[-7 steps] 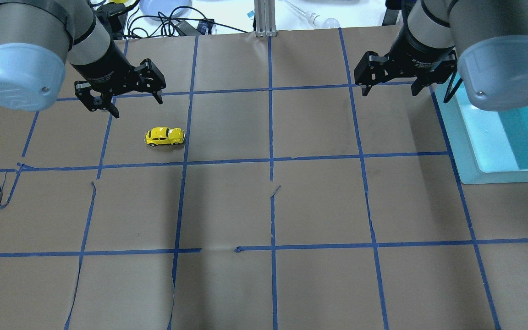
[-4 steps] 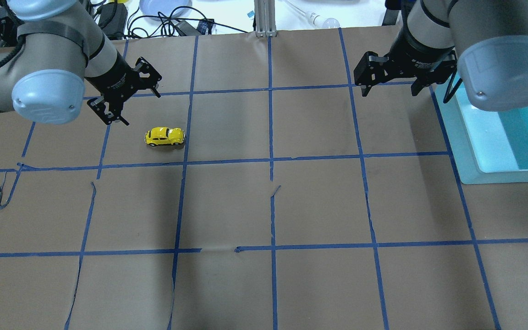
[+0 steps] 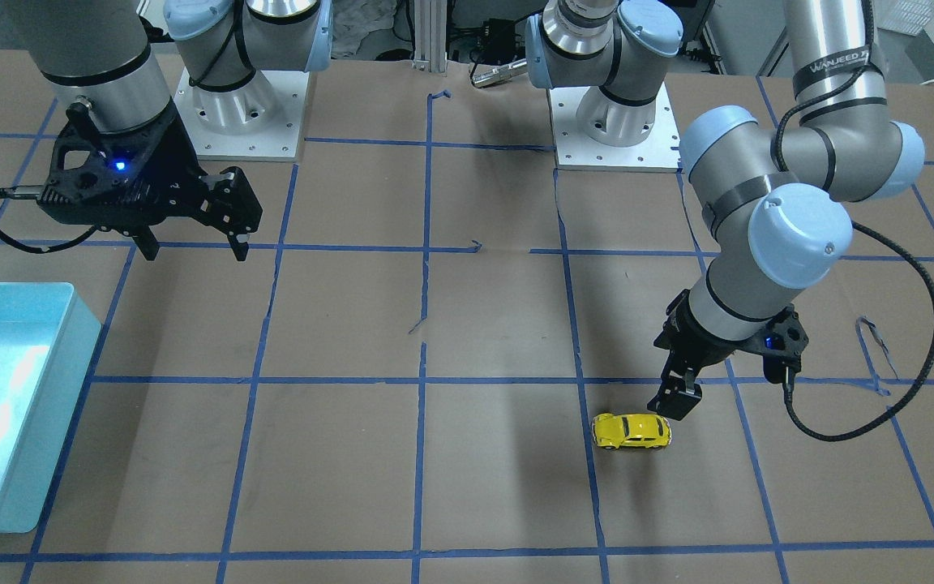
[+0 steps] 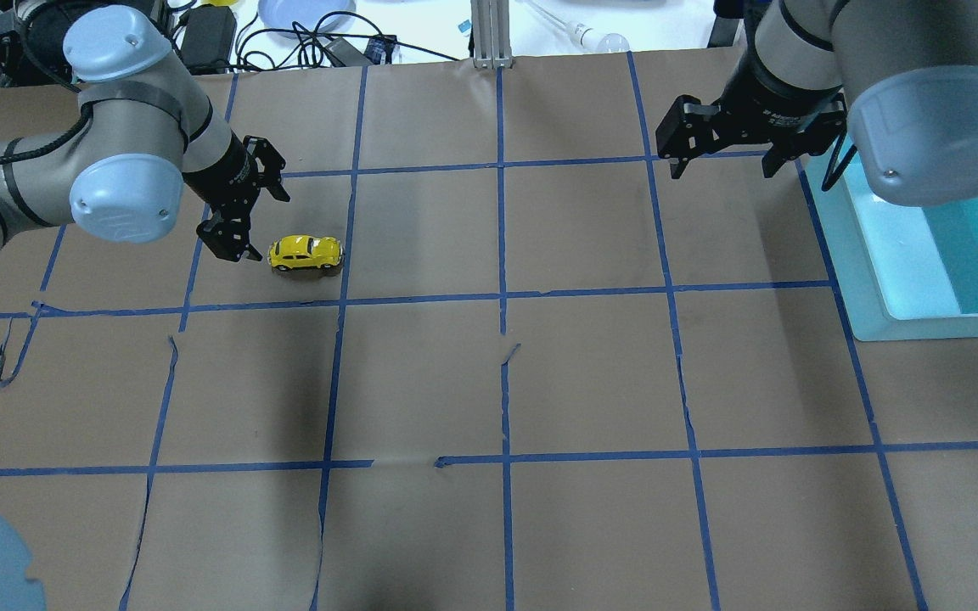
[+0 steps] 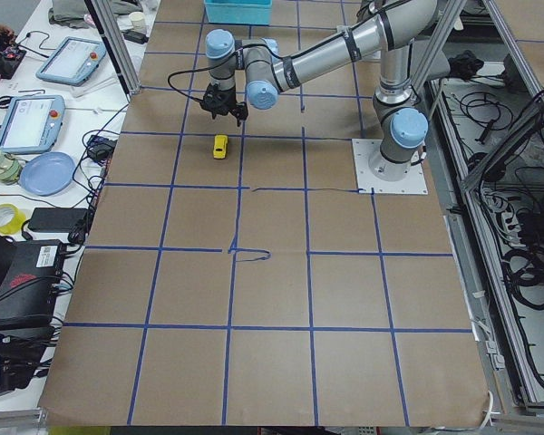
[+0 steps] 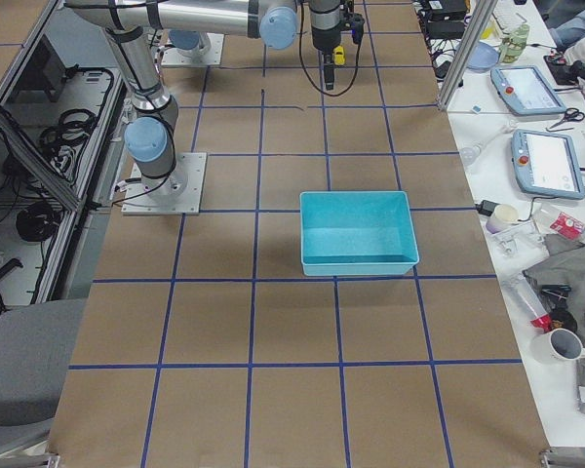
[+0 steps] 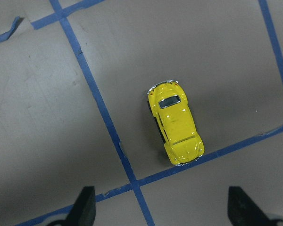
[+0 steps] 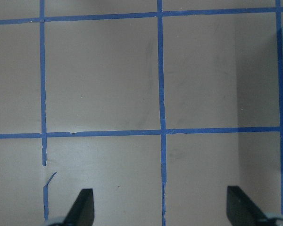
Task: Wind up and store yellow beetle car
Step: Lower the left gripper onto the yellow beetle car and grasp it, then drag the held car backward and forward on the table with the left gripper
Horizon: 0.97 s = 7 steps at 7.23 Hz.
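Observation:
The yellow beetle car (image 4: 306, 252) stands on its wheels on the brown paper table, left of centre; it also shows in the front view (image 3: 631, 431) and the left side view (image 5: 220, 146). My left gripper (image 4: 253, 222) is open and empty. It hangs well above the table, over the car's area, apart from it. In the left wrist view the car (image 7: 176, 123) lies ahead of the open left gripper (image 7: 162, 207), not between its fingers. My right gripper (image 4: 722, 165) is open and empty at the back right, above bare table (image 8: 160, 209).
A light blue bin (image 4: 871, 280) stands at the right edge of the table, beside my right arm; it also shows in the front view (image 3: 70, 389). Blue tape lines grid the paper. Cables and a plate lie beyond the far edge.
My left arm has swung in and come down toward the car, and its gripper has turned. It is now still well above the car. The car and my right arm have not moved.

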Each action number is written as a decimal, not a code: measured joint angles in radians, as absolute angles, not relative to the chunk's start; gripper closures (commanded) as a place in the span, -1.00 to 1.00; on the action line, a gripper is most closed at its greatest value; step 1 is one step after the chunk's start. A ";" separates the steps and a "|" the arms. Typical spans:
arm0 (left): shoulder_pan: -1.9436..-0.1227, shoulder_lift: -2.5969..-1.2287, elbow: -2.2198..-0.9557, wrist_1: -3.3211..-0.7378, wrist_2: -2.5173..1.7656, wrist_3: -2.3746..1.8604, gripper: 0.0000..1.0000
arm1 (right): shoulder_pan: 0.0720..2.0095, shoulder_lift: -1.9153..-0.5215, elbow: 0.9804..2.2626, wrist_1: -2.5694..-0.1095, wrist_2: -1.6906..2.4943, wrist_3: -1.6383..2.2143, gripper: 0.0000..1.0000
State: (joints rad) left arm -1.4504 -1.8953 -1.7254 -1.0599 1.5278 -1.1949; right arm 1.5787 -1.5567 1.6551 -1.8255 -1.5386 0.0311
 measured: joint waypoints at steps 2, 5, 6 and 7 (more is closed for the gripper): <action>-1.450 -1.971 -1.723 -0.987 1.528 -1.253 -1.00 | 1.580 -1.556 1.655 -1.825 -1.539 0.032 -1.00; -1.450 -2.051 -1.716 -0.940 1.530 -1.283 -0.58 | 1.580 -1.555 1.655 -1.825 -1.539 0.032 -1.00; -1.450 -2.065 -1.716 -0.936 1.536 -1.286 -0.49 | 1.580 -1.556 1.655 -1.825 -1.539 0.033 -1.00; -1.450 -2.075 -1.716 -0.935 1.547 -1.287 -0.38 | 1.581 -1.555 1.655 -1.824 -1.539 0.033 -1.00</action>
State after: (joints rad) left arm -1.4496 -2.0748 -1.7163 -0.9353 1.5469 -1.2867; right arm 1.5810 -1.5555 1.6551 -1.8243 -1.5386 0.0332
